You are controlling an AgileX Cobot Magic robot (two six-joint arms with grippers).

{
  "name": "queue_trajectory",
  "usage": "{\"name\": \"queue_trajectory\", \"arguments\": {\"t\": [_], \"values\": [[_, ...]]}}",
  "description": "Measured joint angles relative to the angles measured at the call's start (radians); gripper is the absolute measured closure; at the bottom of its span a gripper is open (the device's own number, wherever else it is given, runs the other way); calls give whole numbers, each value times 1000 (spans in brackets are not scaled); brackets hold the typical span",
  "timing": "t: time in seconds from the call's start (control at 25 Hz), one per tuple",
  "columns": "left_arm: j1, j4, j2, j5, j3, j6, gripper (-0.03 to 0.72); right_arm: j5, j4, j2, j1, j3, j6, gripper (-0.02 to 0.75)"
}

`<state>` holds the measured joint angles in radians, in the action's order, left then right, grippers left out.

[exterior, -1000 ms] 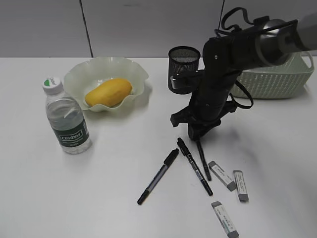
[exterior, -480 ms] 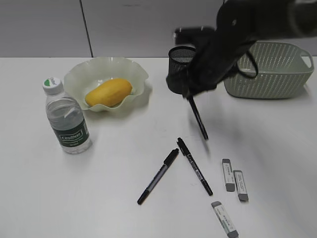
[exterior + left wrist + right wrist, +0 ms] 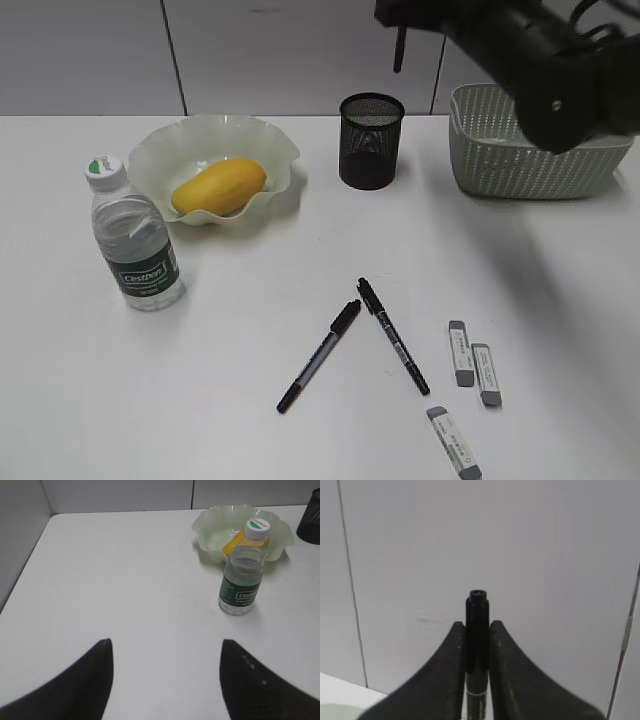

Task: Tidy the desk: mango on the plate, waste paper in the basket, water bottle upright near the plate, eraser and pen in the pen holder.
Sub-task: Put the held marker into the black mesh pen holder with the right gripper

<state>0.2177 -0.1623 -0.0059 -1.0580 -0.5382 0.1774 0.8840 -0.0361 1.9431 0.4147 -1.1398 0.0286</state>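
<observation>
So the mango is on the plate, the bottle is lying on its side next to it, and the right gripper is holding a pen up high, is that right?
Not quite. The bottle is standing upright with its cap on top, not lying on its side; the exterior view shows this. The rest holds: the mango is on the plate, and the right gripper is holding a pen up high.

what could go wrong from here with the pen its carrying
1. The right gripper pinches the pen by a short stretch high above the desk; it may slip or swing.
2. The pen holder has a narrow mouth, so a tilted pen could catch its rim and tip it.
3. The basket sits close beside the arm's path.
</observation>
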Motion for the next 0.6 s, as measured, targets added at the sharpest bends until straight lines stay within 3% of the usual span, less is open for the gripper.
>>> {"name": "queue_trajectory", "arguments": {"t": [0.4,0.6], "values": [[0,0,0,0,0,0,189,5,-11,266,-1,-200,10,616],[0,0,0,0,0,0,189,-49,-14,273,-1,-205,10,352]]}}
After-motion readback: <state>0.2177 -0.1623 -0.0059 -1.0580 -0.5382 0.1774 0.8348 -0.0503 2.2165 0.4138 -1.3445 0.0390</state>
